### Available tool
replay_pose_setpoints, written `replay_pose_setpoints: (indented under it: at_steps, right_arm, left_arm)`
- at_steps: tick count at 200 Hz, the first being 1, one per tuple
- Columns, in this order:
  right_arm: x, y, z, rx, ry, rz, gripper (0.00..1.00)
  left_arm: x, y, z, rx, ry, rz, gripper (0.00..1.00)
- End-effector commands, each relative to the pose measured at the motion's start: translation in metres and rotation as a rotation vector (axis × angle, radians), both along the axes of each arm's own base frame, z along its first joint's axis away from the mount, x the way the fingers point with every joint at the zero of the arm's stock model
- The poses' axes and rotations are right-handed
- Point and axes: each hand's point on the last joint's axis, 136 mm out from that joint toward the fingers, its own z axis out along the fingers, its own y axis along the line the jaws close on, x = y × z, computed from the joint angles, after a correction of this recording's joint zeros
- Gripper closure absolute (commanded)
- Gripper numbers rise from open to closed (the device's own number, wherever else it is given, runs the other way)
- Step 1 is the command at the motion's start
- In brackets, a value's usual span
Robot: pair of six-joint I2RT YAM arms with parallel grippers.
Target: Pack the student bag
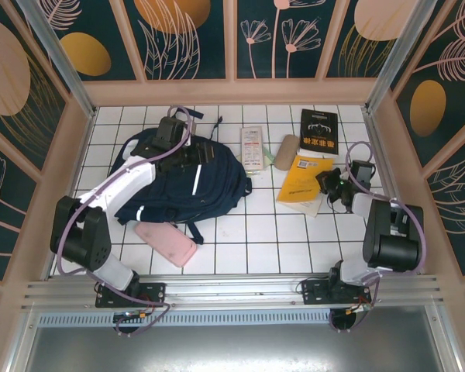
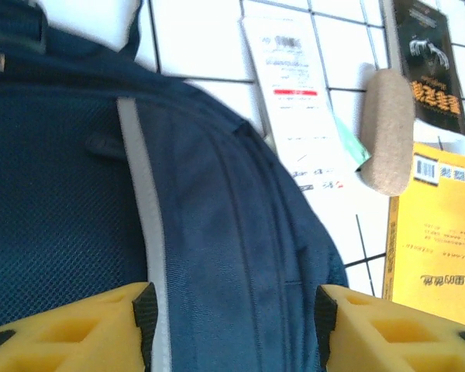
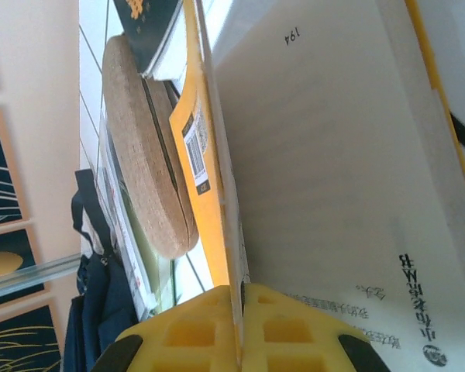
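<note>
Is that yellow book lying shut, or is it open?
Open. The yellow book shows inner page 194, its cover pinched aside in the right arm's jaws.

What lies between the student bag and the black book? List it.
A white leaflet beside the student bag, then a cork case, in the top view.

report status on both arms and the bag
Left gripper open, over the student bag. Right gripper shut on the yellow book, pinching its edge. Cork case beside the book, pink pouch by the bag's near edge.
</note>
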Motion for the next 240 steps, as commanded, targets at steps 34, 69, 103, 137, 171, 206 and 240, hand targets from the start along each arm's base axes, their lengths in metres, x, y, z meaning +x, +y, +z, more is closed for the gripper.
replay_pose_setpoints:
  at_steps: [34,69,103,137,171,206,240]
  right_arm:
    - [-0.033,0.028,0.029,0.145,-0.006,0.035,1.00]
    - [-0.046,0.041,0.040,0.236,-0.021,0.072,1.00]
    - [-0.055,0.047,0.052,0.279,-0.046,0.091,1.00]
    - [-0.065,0.049,0.045,0.277,-0.035,0.097,1.00]
    - [-0.076,0.047,0.025,0.215,0.003,0.101,1.00]
    - [-0.086,0.052,0.005,0.125,0.037,0.141,0.95]
    - [-0.089,0.054,-0.011,0.064,0.065,0.169,0.76]
  left_arm:
    - [-0.043,-0.050,0.017,-0.157,0.032,-0.141,0.35]
    - [-0.084,-0.135,0.000,-0.412,0.154,-0.300,0.32]
    - [-0.091,-0.182,-0.029,-0.552,0.276,-0.326,0.31]
    - [-0.087,-0.202,-0.059,-0.604,0.362,-0.304,0.31]
    - [-0.091,-0.214,-0.090,-0.562,0.411,-0.296,0.31]
    - [-0.098,-0.219,-0.114,-0.516,0.447,-0.297,0.32]
    - [-0.103,-0.230,-0.128,-0.493,0.472,-0.309,0.32]
